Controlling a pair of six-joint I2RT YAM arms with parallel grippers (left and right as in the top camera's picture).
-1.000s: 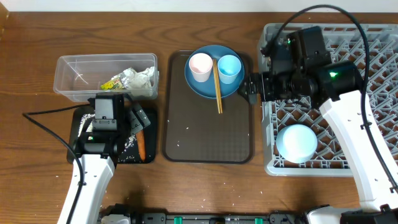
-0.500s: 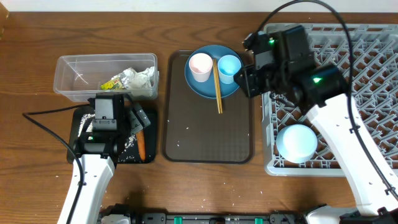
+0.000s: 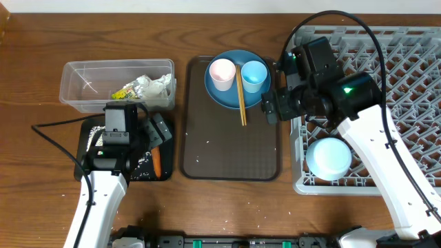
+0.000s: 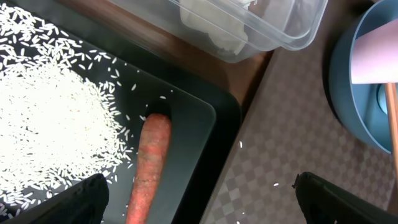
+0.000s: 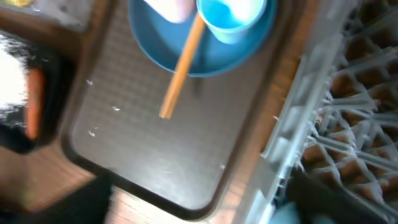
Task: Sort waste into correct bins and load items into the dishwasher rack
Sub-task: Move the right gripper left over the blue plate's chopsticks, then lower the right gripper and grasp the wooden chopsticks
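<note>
Light-blue cup [image 3: 254, 74], pink cup [image 3: 222, 72] and chopsticks [image 3: 242, 96] are resting on the dark-blue plate [image 3: 224, 98] at the far end of the brown serving tray [image 3: 231, 151]; nothing is being lifted. The right gripper [image 3: 271, 108], close beside the light-blue cup half a second ago, is still there, over the tray's right edge beside the dishwasher rack [image 3: 413, 62]. Its jaws are wide open. The approach to the cup probably needs repeating. The bowl [image 3: 329, 157] is lying upturned in the rack. The left gripper [image 3: 155, 132] is hovering wide open over the black tray [image 4: 193, 124], which is holding the carrot [image 4: 149, 168] and rice [image 4: 56, 118].
</note>
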